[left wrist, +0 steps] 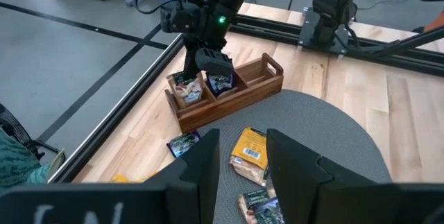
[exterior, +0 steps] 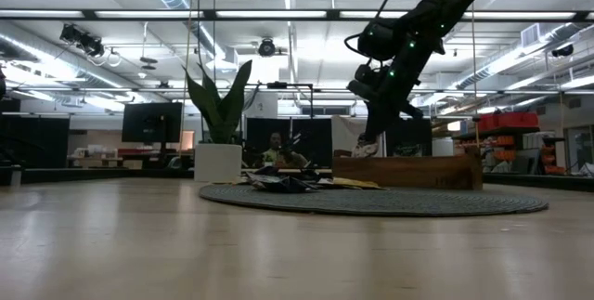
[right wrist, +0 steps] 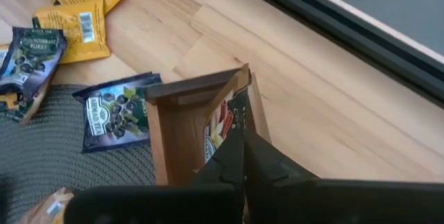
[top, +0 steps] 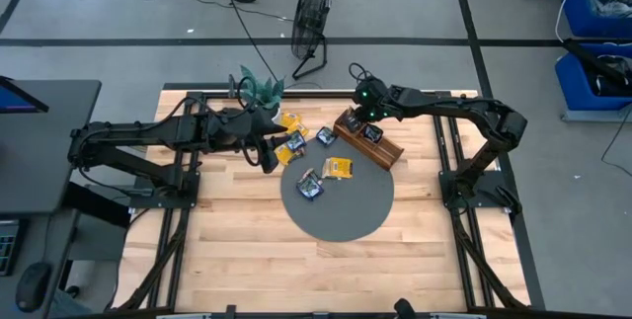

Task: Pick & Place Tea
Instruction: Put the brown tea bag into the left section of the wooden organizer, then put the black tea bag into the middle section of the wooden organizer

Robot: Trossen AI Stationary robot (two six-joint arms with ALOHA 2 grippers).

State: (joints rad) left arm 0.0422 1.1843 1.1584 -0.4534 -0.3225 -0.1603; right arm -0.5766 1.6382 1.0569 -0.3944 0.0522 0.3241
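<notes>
My right end effector [left wrist: 211,61] hangs over the wooden tray [left wrist: 225,92], fingers together on a tea packet [right wrist: 225,123]; the left end effector [top: 268,156] (open, empty) waits beside it.

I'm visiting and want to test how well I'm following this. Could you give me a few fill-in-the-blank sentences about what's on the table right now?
1. The right gripper is over the wooden ____, where packets already stand.
2. The wooden tray already has packets in ____ of its compartments.
3. The round mat under some of the tea packets is ____ in colour.
4. The plant stands nearer the ____ arm.

Missing words: tray; two; grey; left
</notes>
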